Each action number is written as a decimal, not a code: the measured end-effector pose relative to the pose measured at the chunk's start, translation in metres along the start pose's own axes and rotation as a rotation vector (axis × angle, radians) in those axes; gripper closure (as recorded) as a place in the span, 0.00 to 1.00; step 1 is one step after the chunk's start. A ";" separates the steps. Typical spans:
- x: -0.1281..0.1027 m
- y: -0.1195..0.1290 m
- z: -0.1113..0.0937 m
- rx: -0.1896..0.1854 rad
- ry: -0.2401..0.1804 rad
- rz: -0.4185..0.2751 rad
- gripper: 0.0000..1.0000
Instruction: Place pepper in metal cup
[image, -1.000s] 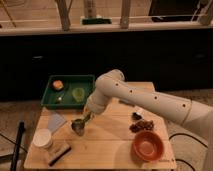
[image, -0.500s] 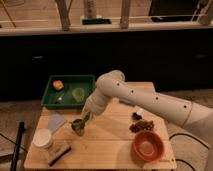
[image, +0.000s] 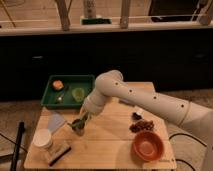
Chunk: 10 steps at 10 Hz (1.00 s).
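The metal cup (image: 77, 127) stands on the wooden table (image: 115, 145), left of centre. My gripper (image: 82, 120) hangs right over the cup's mouth, at the end of the white arm (image: 130, 95) that reaches in from the right. A slim green shape, the pepper (image: 80, 122), shows at the gripper's tip, just above or partly inside the cup. I still hold it; it does not yet rest in the cup.
A green tray (image: 67, 102) at the back left holds an orange item (image: 58, 85) and a pale green cup (image: 78, 93). A white container (image: 42, 140) and a dark bar (image: 59, 152) lie front left. An orange bowl (image: 148, 146) and dark snacks (image: 142, 125) are on the right.
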 end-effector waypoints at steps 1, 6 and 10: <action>-0.002 -0.003 0.003 -0.012 0.004 -0.006 1.00; -0.014 -0.020 0.016 -0.071 0.011 -0.050 1.00; -0.021 -0.024 0.022 -0.112 0.011 -0.078 1.00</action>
